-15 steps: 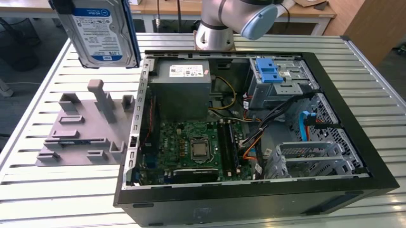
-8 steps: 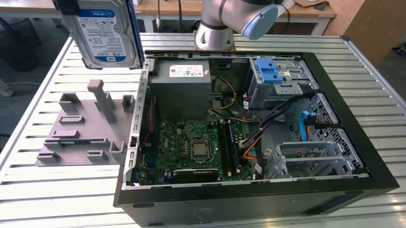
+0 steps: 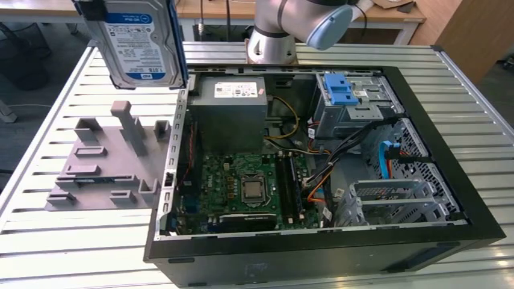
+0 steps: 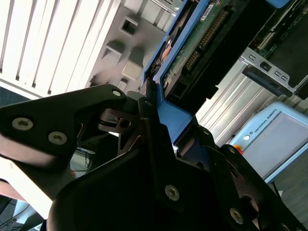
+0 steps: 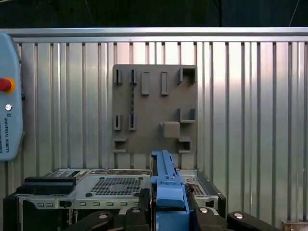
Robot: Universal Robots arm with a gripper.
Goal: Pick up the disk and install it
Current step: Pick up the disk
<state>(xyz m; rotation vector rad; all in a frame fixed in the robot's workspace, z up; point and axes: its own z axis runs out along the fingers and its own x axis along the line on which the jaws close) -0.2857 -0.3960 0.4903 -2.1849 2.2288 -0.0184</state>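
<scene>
Blue-framed disk (image 3: 141, 42), exterior view: held clear of the desk (image 3: 80, 253) above the grey fixture (image 3: 100, 162), at ten o'clock from the open case (image 3: 321, 256). Its label faces the camera and its long axis is near upright, running eleven to five o'clock. Second wrist view: the tool (image 4: 171, 120) is clamped on the frame's end, with the circuit side showing. Gripping one end probably leaves the body free to enter a bay. First wrist view: the disk (image 5: 166, 185) is edge-on, with the fixture (image 5: 154, 108) beyond.

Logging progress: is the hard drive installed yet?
Out: the silver, blue-framed hard drive hangs in the gripper, outside the black computer case.
</scene>
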